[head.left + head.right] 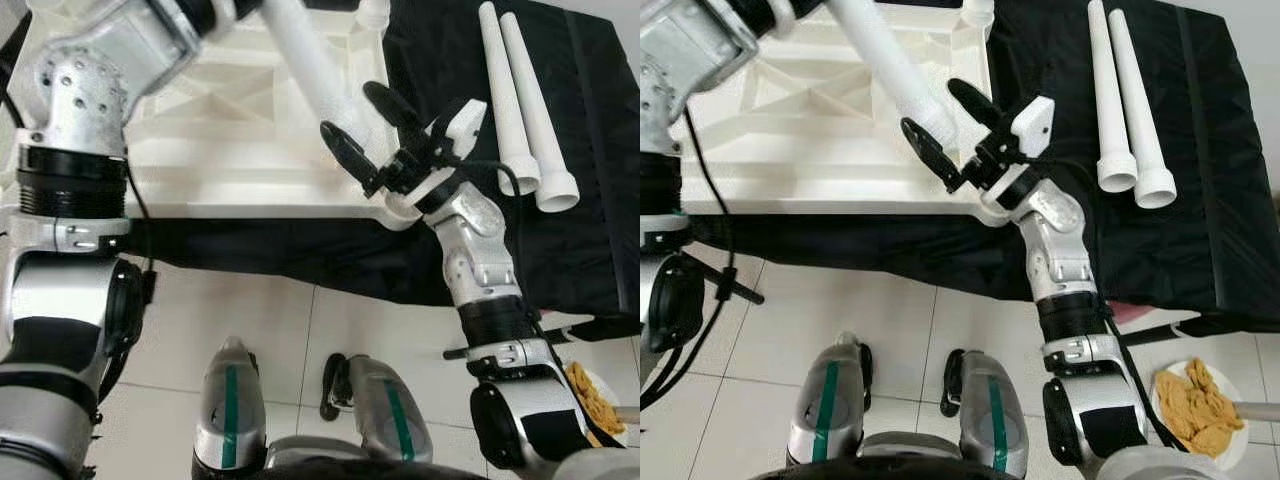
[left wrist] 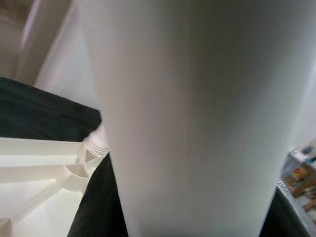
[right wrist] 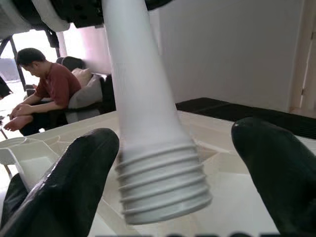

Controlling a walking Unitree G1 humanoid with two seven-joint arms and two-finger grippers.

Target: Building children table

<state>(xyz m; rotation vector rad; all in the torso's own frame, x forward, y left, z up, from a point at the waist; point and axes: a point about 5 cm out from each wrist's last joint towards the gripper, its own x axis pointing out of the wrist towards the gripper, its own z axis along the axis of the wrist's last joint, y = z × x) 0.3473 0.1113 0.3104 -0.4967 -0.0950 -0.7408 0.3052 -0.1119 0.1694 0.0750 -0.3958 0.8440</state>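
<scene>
Item: white plastic tabletop (image 1: 230, 130), lying underside up with its moulded ribs showing, on a black cloth (image 1: 590, 150) that covers a low surface above a pale tiled floor (image 1: 260, 320). Item: white table leg (image 1: 315, 70), tapered, with a threaded end (image 3: 163, 185); it slants from about 11 o'clock down toward the centre of the head views, its threaded end over the tabletop's near right corner region and not seated in any socket as far as can be seen. Left gripper: hidden at the top of the head views beyond the silver left arm (image 1: 85, 110); the left wrist view looks straight along the leg, close and blurred, so the leg appears held there, but whether the fingers are spread or pressed cannot be told. Right gripper (image 1: 368, 125): reaching in from 5 o'clock, its two black fingers (image 3: 64, 182) spread wide, one on each side of the threaded end, apart from it and not pinching it. Item: two further white table legs (image 1: 520, 100), lying side by side on the cloth at about 2 o'clock, wide ends toward the robot, well apart from the tabletop. Item: a table leg's threaded end standing in the socket (image 2: 96, 143) at a far corner of the tabletop. Item: a white plate with tan pieces (image 1: 1200, 405) on the floor at 4 o'clock. A seated person (image 3: 47, 89) appears in the background of the right wrist view.
</scene>
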